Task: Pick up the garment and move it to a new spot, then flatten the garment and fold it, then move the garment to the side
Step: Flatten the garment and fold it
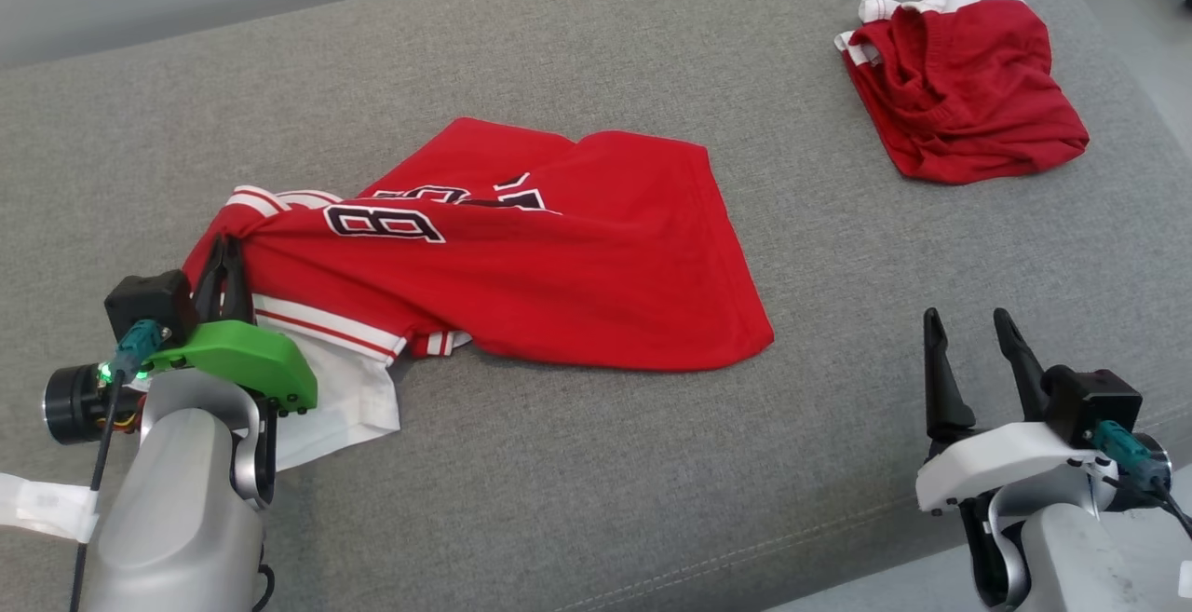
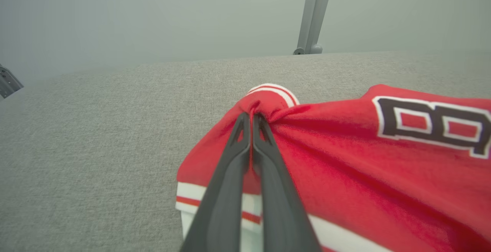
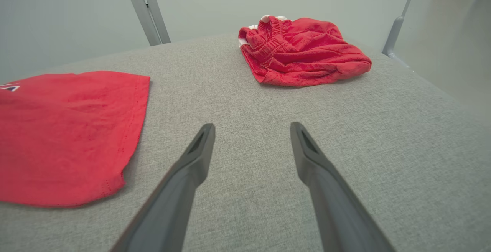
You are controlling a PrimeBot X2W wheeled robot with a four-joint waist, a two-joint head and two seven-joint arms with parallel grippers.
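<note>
Head view shows the red shirt [image 1: 521, 286] lying crumpled on the left and middle of the grey tabletop [image 1: 605, 500]. The left hand [image 1: 223, 249] is pinched tight on a bunch of cloth at the shirt's left end, near the white and red stripes. In the left wrist view its two fingers [image 2: 230, 160] press together, with red cloth squeezed at their tips. The right hand [image 1: 966, 316] is spread wide and holds nothing. It hovers over bare tabletop, apart from the shirt's right edge.

The shirt looks soft, thin and light. It will likely flop and hang down when lifted, and it will not break. One pinch makes it bunch up, so I think a second hold on the right edge or a corner would help spread it flat. Another red cloth heap [image 1: 964, 90] sits far off at the back right.
</note>
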